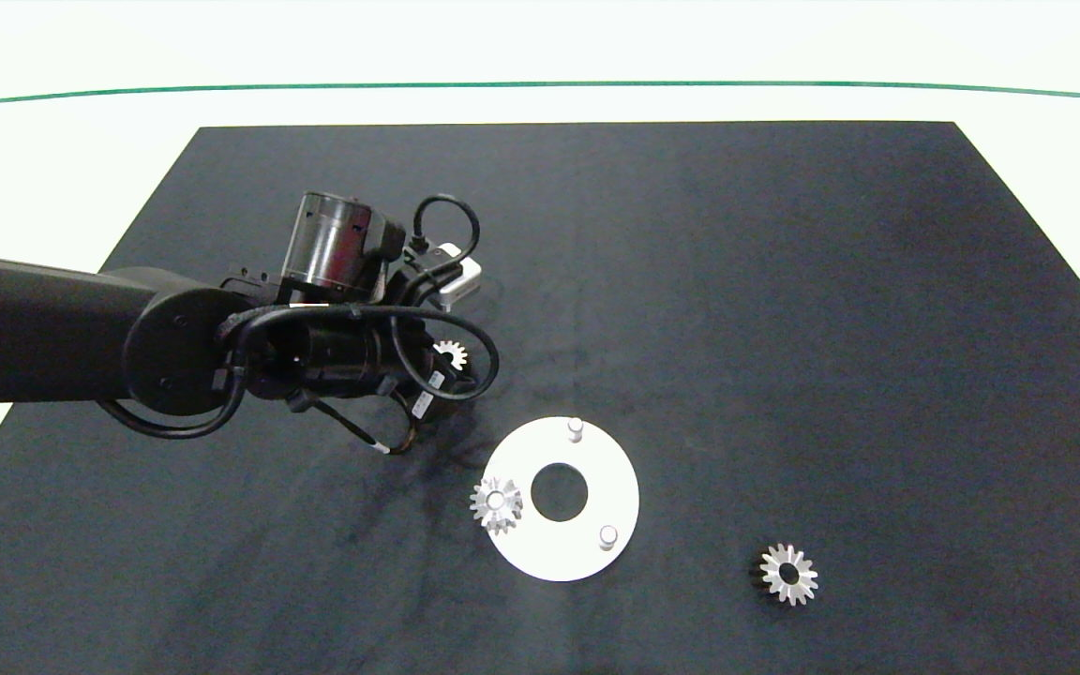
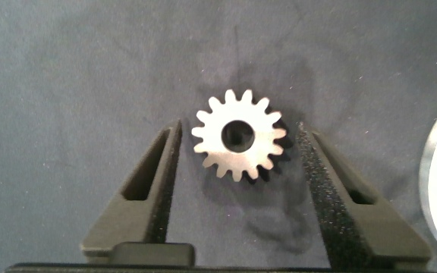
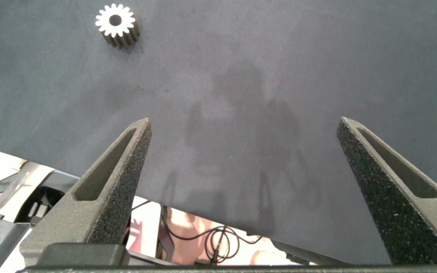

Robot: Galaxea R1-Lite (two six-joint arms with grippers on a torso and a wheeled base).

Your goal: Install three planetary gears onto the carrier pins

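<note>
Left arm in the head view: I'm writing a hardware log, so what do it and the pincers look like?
The left arm is a thick matte-black tube ending in a rounded joint, with black cables looping round the wrist and a small white connector. The left pincer and right pincer each have two wedge-shaped dark grey fingers faced with coarse black foam.

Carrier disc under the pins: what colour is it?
Plain white disc; the head view shows it best.

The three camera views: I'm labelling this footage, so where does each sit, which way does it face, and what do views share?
Head view: above, looking down at the black mat; left arm shows.
Left wrist view: on the left arm, facing down; open left gripper straddles a small silvery toothed gear.
Right wrist view: on the right arm, over the mat; open right gripper.
Shared: that gear under the left arm.
</note>
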